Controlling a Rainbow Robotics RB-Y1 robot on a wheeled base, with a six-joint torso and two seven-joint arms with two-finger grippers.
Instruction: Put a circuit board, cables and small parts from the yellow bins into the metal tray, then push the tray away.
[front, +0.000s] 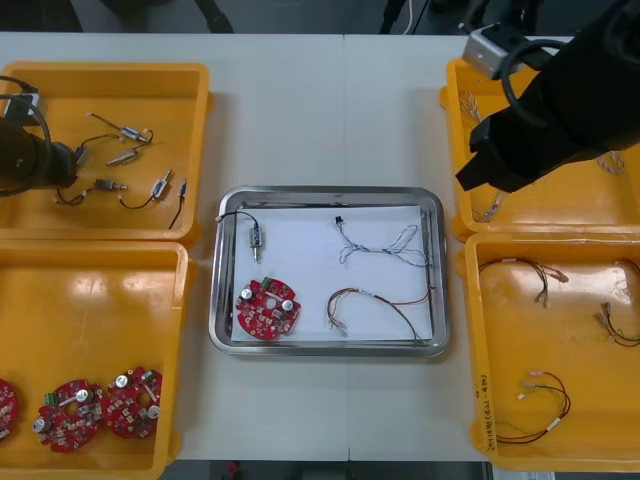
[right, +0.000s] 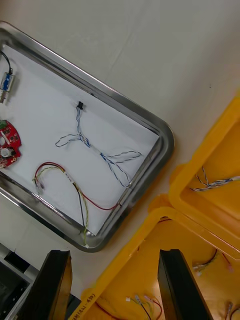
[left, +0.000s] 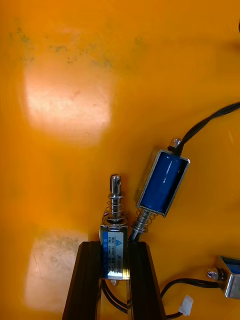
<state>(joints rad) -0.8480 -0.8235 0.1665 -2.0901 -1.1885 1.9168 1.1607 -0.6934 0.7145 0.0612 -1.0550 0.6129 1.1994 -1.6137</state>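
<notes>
Pinching small metal part (left: 115, 232) by its blue body with left tool (left: 115, 247) in far-left yellow bin (left: 65, 100), ready for lifting to metal tray (front: 215, 290); holding right tool (right: 114, 255) wide open, empty, above right bins (front: 560, 205).

table (front: 320, 110): light | centre: metal tray (front: 216, 300) | each side: two yellow bins (front: 100, 70)

Tray (front: 225, 300): your board (front: 267, 308) lies in its near-left corner, with a part (front: 256, 238) beyond it. A blue-white cable (front: 385, 243) and a red-yellow cable (front: 375, 303) lie to the right.
Far-left bin (front: 150, 75): you have parts (front: 130, 132) here, and the left arm (front: 30, 160) is over its outer side.
Near-left bin (front: 100, 300): boards (front: 95, 402).
Far-right bin (front: 560, 215): your right arm (front: 570, 100) hangs over it.
</notes>
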